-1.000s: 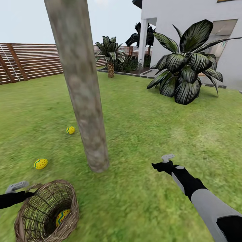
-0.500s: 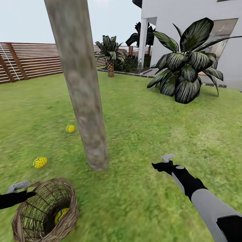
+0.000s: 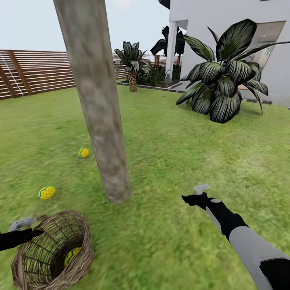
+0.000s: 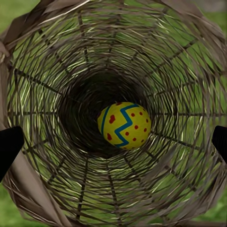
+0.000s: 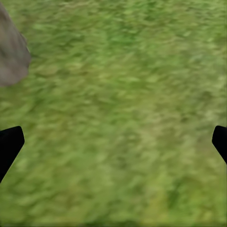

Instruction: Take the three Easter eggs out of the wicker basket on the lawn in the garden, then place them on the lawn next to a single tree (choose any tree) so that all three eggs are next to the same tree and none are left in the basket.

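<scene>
Your left claw (image 3: 25, 227) is spread wide at the mouth of the upright wicker basket (image 3: 82, 257), lined up on the last Easter egg (image 4: 124, 125) deep inside. Your right claw (image 3: 193, 194) hangs released over bare lawn (image 3: 193, 153), holding nothing. Two eggs, one (image 3: 47, 192) near the basket and one (image 3: 83, 152) farther off, already lie by the tree (image 3: 102, 133). You are on the third pick, I judge: reach straight in, clear of the weave, and close on the egg.
</scene>
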Robot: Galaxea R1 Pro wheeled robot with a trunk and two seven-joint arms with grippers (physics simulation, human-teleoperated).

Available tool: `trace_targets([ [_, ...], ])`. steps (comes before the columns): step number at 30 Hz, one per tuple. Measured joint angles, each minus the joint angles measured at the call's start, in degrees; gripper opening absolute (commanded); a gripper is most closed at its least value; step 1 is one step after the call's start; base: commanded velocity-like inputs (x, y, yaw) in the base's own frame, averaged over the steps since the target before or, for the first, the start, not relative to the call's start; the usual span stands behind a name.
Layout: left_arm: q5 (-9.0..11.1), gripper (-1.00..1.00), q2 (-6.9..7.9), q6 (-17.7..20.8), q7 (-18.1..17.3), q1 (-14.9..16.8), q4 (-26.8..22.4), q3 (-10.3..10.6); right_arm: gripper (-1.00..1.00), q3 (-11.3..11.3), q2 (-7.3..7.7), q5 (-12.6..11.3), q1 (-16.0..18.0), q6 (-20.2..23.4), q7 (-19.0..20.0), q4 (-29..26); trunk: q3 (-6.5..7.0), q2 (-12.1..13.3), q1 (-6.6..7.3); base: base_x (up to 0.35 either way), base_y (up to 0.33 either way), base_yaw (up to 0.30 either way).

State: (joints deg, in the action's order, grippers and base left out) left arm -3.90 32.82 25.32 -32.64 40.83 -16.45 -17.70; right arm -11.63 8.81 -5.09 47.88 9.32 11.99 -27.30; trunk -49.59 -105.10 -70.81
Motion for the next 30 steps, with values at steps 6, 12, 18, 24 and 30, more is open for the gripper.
trace_targets([
  [6, 0.0, 1.00, -0.01, 0.0, 0.0, 0.0, 0.0, 0.0, 1.00, 0.0, 0.00, 0.0, 0.0, 0.0, 0.0, 0.0, -1.08, -2.4, -1.32, 0.000, 0.000, 0.000],
  [12, 0.0, 1.00, -0.09, 0.0, 0.0, 0.0, 0.0, 0.0, 1.00, 0.0, 0.00, 0.0, 0.0, 0.0, 0.0, 0.0, -2.15, -4.8, -2.64, 0.000, 0.000, 0.000],
  [18, 0.1, 1.00, -0.10, 0.0, 0.0, 0.0, 0.0, 0.0, 1.00, 0.0, 0.00, 0.0, 0.0, 0.0, 0.0, 0.0, -3.23, -7.2, -3.95, 0.000, 0.000, 0.000],
  [24, 0.1, 1.00, -0.17, 0.1, -0.1, 0.0, 0.1, 0.0, 1.00, 0.0, 0.00, 0.1, 0.0, 0.0, 0.0, 0.0, -4.31, -9.6, -5.27, 0.000, 0.000, 0.000],
  [30, 0.1, 1.00, -0.22, 0.1, -0.1, 0.0, 0.1, 0.0, 1.00, 0.0, 0.00, 0.1, 0.0, 0.0, 0.0, 0.0, -5.39, -12.0, -6.59, 0.000, 0.000, 0.000],
])
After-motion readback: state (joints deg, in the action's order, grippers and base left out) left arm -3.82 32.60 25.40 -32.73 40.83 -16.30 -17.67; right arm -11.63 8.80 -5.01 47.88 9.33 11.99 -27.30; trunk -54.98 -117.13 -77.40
